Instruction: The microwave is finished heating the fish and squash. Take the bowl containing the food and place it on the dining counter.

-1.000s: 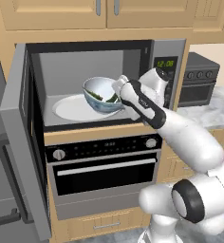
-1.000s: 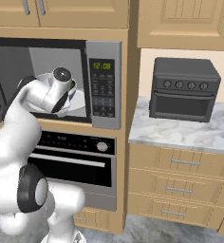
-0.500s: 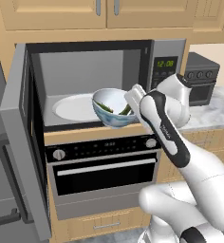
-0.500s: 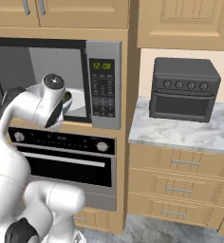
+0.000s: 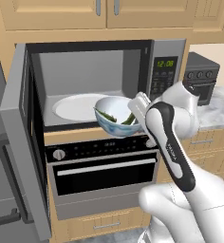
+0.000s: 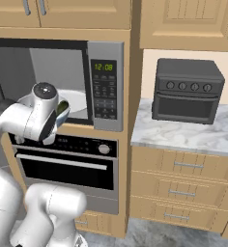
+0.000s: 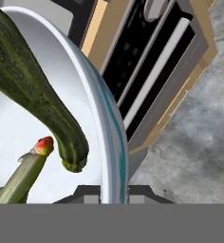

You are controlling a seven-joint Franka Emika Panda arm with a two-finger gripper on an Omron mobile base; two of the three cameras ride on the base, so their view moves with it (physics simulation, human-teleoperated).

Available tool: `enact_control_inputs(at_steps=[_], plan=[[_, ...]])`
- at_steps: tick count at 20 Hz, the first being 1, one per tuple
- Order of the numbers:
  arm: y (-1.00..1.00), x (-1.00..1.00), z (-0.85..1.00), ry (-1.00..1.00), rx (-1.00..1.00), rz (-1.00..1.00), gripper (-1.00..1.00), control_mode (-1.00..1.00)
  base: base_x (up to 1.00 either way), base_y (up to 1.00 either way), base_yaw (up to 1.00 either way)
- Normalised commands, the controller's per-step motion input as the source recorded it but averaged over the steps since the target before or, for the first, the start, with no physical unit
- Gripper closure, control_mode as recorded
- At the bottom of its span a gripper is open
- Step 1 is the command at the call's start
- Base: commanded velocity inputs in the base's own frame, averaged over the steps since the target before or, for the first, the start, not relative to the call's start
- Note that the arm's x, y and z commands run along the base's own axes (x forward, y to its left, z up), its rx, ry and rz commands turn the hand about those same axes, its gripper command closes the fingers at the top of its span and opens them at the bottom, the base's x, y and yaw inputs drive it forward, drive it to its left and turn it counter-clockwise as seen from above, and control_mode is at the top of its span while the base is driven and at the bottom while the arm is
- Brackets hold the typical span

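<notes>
While the microwave [image 5: 104, 80] door hangs open, the gripper [image 5: 138, 110] is clamped on the bowl's [image 5: 116, 115] right rim, holding it mid-frame just outside the cavity, above the oven [image 5: 104, 163]. Food [image 7: 33, 95] lies inside.

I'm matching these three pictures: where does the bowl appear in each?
Left base view: bowl at centre, just outside the microwave opening.
Right base view: a sliver left of centre, behind the arm.
Hand view: rim runs down the middle.
Shared landmark: the oven below.
</notes>
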Motion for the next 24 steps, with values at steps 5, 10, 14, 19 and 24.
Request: enact_control_inputs(at_steps=[5,10,14,19,24], plan=[[0.0,0.0,0.0,0.0,0.0,0.0,1.0,-1.0,0.0,0.0,0.0],[0.0,0.0,0.0,0.0,0.0,0.0,1.0,1.0,0.0,-0.02,0.0],[0.0,0.0,0.0,0.0,0.0,0.0,1.0,1.0,-0.17,-0.36,0.09],[0.0,0.0,0.0,0.0,0.0,0.0,1.0,1.0,-0.44,-0.48,0.22],[0.0,0.0,0.0,0.0,0.0,0.0,1.0,1.0,-0.35,-0.62,0.34]])
